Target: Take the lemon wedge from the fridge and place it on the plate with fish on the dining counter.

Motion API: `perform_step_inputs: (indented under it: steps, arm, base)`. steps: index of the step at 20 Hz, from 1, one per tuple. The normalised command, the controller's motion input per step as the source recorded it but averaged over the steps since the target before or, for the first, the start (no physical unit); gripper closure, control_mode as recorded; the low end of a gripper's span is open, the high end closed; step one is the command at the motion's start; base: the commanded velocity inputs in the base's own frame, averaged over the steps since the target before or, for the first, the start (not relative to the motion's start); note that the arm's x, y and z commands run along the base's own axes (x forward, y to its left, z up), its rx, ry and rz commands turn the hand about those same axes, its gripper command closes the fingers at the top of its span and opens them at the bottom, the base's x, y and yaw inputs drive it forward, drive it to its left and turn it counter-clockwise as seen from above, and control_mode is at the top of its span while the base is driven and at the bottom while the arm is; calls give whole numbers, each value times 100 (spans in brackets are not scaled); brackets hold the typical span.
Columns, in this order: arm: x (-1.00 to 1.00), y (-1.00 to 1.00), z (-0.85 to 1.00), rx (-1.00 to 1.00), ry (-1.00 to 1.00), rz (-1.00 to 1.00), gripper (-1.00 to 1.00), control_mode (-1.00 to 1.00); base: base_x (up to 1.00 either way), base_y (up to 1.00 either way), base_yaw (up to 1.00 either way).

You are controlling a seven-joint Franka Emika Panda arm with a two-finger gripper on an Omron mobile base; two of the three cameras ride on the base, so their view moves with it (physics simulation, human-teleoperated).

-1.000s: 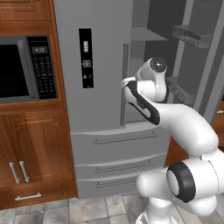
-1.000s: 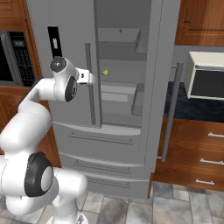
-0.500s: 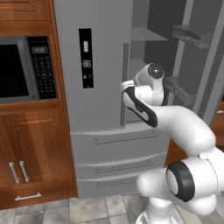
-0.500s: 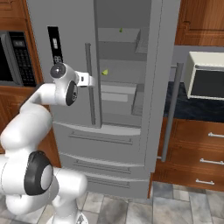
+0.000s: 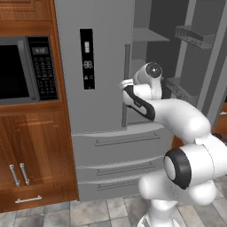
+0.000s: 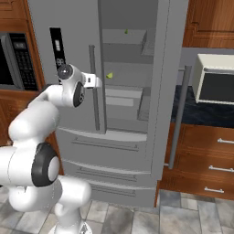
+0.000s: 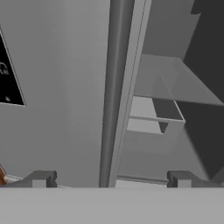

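Fingers (image 7: 43, 179) spread, lemon wedge (image 6: 109, 76) on fridge (image 6: 132, 68) shelf

Flat even rendered light, soft low-resolution blur, dim fridge (image 5: 102, 66) interior.

The fridge (image 6: 137, 91) right door stands open; its left door is shut. The shut door's vertical bar handle (image 7: 114, 92) stands directly ahead, between the spread fingers (image 7: 40, 178). To the handle's right, the open compartment offers free passage above the grey shelves (image 7: 175, 83). The swung-out right door (image 6: 171, 77) bounds the opening on the far side.
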Motion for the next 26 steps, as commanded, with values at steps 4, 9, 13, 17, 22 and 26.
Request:
perform_step_inputs:
  steps: [4,9,13,17,22,26]
  arm:
    - [44,1,0,0,0,-1,-100,-100]
    - [40,1,0,0,0,0,-100,-100]
    - [19,6,-3,0,0,0,-100,-100]
    - [17,3,-4,0,0,0,-100,-100]
    - [29,2,-8,0,0,0,-100,-100]
    - [27,0,-23,0,-2,0,-100,-100]
  base:
    - [0,0,0]
    - [0,0,0]
    - [0,0,0]
    - [0,0,0]
    - [0,0,0]
    - [0,0,0]
